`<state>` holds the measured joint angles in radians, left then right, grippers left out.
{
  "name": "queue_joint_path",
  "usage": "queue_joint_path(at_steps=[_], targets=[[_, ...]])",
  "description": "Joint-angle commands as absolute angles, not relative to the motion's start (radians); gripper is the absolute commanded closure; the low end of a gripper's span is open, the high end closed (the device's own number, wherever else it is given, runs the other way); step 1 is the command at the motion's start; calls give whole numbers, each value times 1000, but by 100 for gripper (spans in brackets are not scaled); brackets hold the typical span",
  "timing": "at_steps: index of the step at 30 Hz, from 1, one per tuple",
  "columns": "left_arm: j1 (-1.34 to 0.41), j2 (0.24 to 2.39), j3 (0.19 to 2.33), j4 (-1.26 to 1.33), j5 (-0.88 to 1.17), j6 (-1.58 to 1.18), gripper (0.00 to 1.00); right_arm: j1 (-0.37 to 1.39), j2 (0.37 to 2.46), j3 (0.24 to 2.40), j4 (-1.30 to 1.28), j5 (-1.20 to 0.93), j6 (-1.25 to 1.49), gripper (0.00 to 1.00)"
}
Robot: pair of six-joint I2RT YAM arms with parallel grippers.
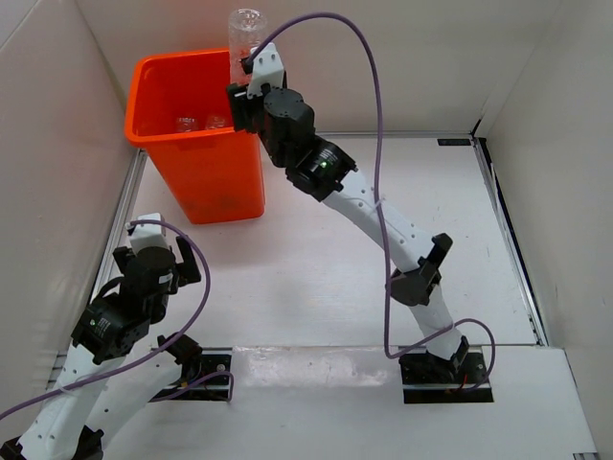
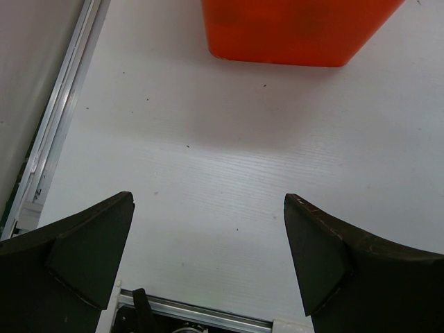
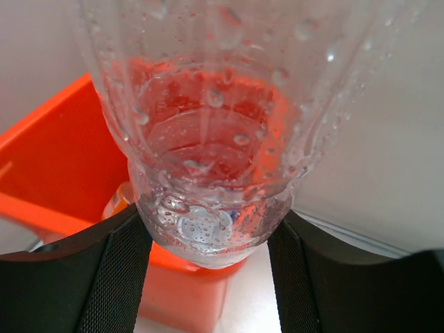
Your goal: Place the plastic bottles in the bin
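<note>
Gripping a clear plastic bottle (image 1: 245,34) by one end, the right hand (image 3: 208,270) is closed around it and holds it on end above the far right corner of the orange bin (image 1: 218,182). Droplets cling to the bottle's inner wall. Two more clear bottles (image 1: 188,123) sit inside the bin. The left hand (image 2: 208,257) hangs low over the white counter (image 1: 316,278), its fingers spread wide and holding nothing, with the bin's base ahead of it.

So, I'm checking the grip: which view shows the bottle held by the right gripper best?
Right wrist: the clear bottle fills the frame, pinched between both fingers. Top external shows it small, above the far corner of the orange bin. Left wrist misses it.
</note>
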<state>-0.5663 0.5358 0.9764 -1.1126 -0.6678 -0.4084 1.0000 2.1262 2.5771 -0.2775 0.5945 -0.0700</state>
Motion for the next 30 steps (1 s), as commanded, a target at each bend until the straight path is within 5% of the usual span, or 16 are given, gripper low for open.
queue_joint_path(at_steps=[1, 13, 15, 16, 22, 27, 30], targets=[[-571, 554, 968, -1071, -652, -388, 0, 977, 2157, 2646, -94, 583, -100, 100], [-569, 611, 979, -1065, -638, -360, 0, 910, 2296, 2695, -86, 442, -8, 100], [-569, 603, 979, -1065, -640, -362, 0, 897, 2299, 2692, -98, 408, 26, 86], [-571, 600, 976, -1068, -641, -362, 0, 900, 2301, 2691, -103, 413, 32, 71], [-569, 586, 971, -1066, -640, -362, 0, 923, 2324, 2691, -109, 422, 35, 34], [-569, 588, 973, -1075, -640, -365, 0, 913, 2324, 2683, -152, 431, 89, 10], [-569, 586, 973, -1072, -640, -367, 0, 911, 2316, 2684, -170, 422, 110, 10]])
